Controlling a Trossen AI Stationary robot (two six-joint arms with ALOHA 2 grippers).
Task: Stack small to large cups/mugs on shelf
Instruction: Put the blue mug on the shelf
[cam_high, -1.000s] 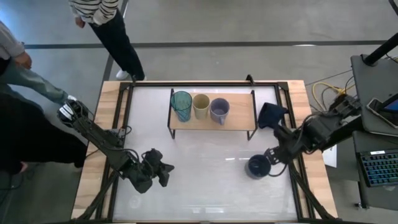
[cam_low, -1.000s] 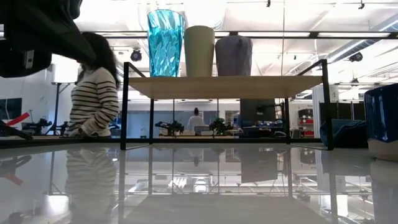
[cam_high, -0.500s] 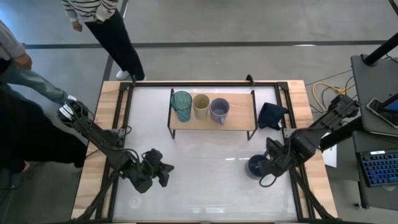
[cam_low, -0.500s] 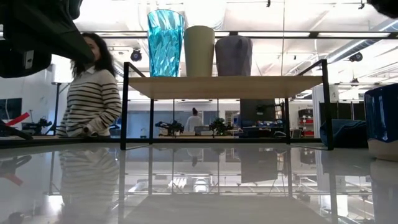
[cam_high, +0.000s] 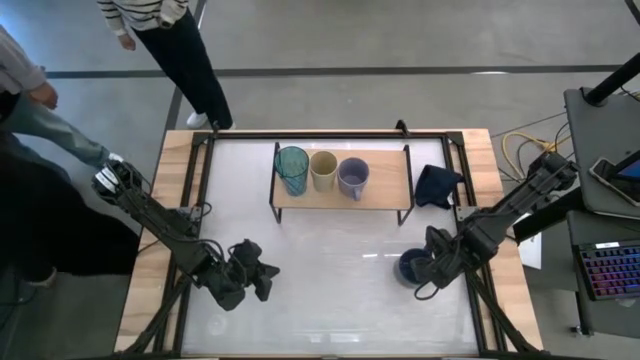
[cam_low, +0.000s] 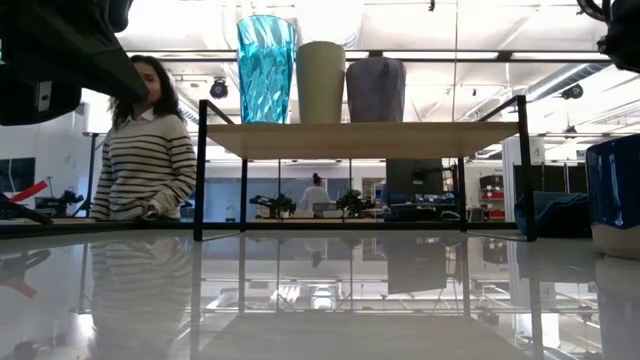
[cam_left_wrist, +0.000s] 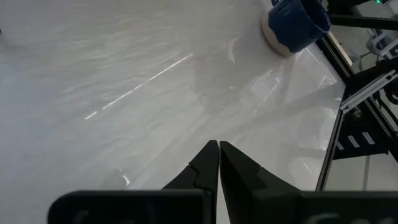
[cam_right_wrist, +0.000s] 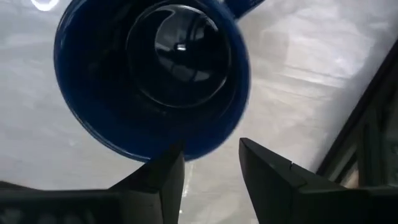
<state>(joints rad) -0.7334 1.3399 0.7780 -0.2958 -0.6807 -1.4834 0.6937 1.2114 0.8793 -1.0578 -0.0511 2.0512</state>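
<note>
The teal tumbler (cam_high: 292, 168), the cream cup (cam_high: 322, 170) and the grey-lavender cup (cam_high: 352, 177) stand upright in a row on the wooden shelf (cam_high: 385, 190); they also show in the low view (cam_low: 266, 68). The dark blue mug (cam_high: 408, 266) stands upright on the table, right of centre, and its opening shows in the right wrist view (cam_right_wrist: 155, 68). My right gripper (cam_right_wrist: 211, 152) is open and hovers above the mug's right rim; in the low view it (cam_low: 615, 25) is clear of the mug (cam_low: 612, 195). My left gripper (cam_left_wrist: 218, 144) is shut and empty at the near left (cam_high: 262, 276).
A dark navy cloth (cam_high: 437, 185) lies right of the shelf. A black frame rail (cam_high: 470, 215) runs along the table's right side, close to my right arm. People stand beyond the far left corner (cam_high: 170, 40). Bare tabletop lies between the two grippers.
My right gripper has swung from the mug's far right side toward the table's near edge and come down over the mug, entering the low view at the top right. The mug and the cups on the shelf have stayed put.
</note>
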